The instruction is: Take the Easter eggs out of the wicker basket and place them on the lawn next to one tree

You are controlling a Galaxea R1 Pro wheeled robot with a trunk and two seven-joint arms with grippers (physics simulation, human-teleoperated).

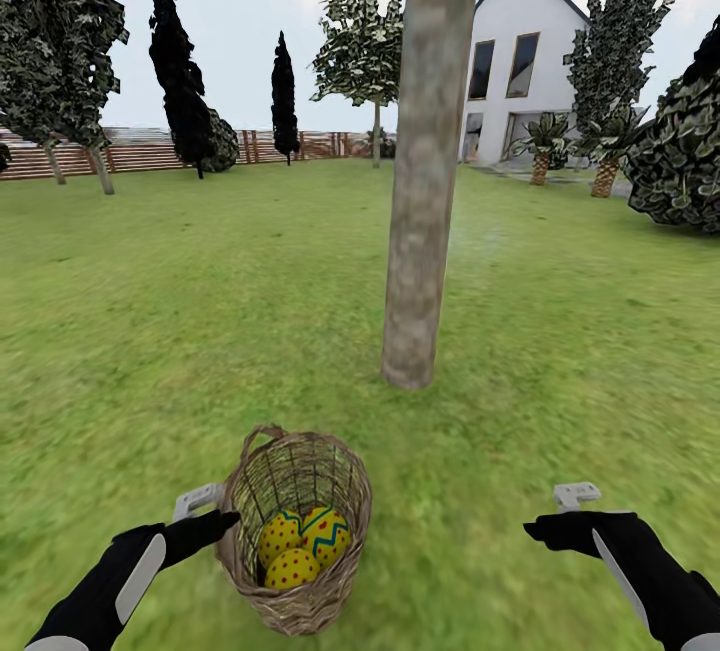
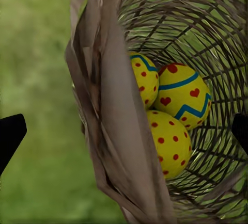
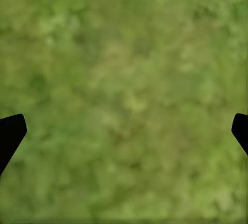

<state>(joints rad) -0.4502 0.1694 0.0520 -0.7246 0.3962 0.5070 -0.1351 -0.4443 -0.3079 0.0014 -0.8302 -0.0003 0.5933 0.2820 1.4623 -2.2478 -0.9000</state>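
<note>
left gripper (image 1: 222,511) spread wide at the wicker basket (image 1: 296,541) rim, one finger each side of the wall, not clamped | right gripper (image 1: 565,516) wide open, empty, well off from basket over lawn (image 1: 150,331) | three Easter eggs (image 1: 300,541) all in basket | tree (image 1: 425,161) just beyond basket

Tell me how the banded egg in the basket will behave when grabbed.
The banded egg looks smooth and rounded, so it may slip from a pincer. Resting beside two other eggs, lifting it could shift them. Released on the lawn, it would probably roll little.
</note>
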